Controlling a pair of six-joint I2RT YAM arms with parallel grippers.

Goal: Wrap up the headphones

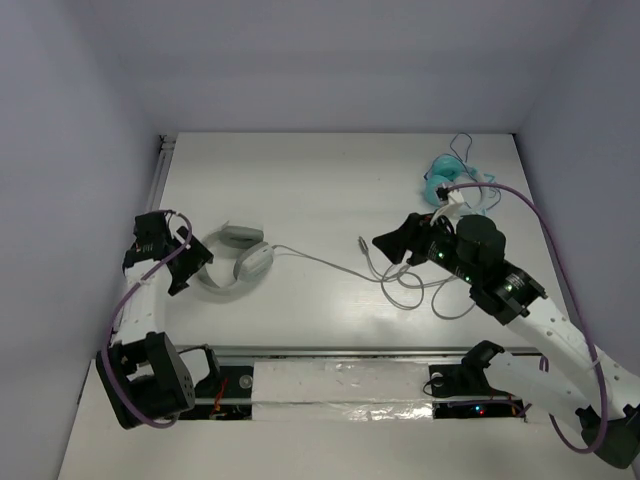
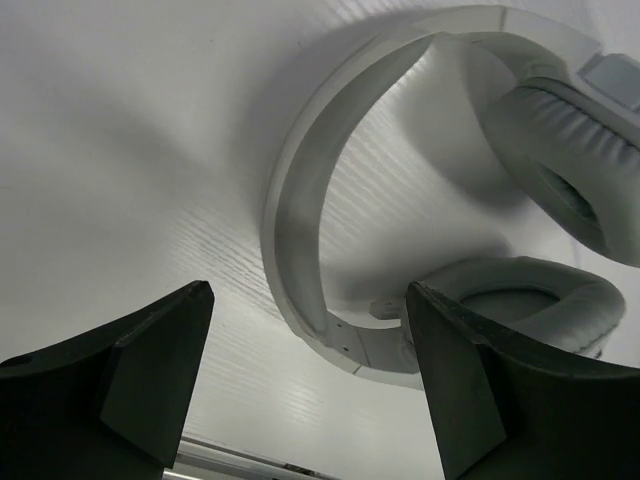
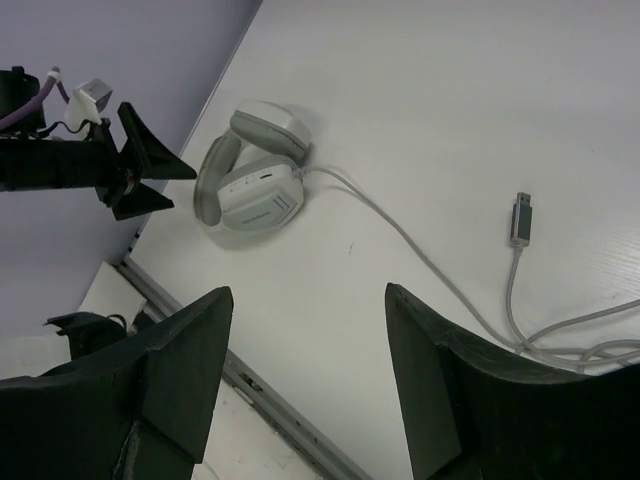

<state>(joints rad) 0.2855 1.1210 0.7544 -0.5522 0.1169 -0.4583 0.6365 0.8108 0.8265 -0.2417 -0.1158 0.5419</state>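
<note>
The white headphones (image 1: 238, 261) lie on the table at the left, ear cups folded together, headband toward my left gripper. Their thin grey cable (image 1: 330, 264) runs right to loose loops (image 1: 420, 292) and a plug (image 1: 364, 243) near the middle. My left gripper (image 1: 190, 262) is open just left of the headband (image 2: 300, 200), not touching it. My right gripper (image 1: 398, 243) is open and empty above the cable loops. The right wrist view shows the headphones (image 3: 255, 180), the cable (image 3: 420, 255) and the plug (image 3: 520, 218).
Smaller teal headphones (image 1: 442, 178) with a thin blue cord (image 1: 466, 150) lie at the back right, behind my right arm. A metal rail (image 1: 330, 350) runs along the table's near edge. A purple wall stands close on the left.
</note>
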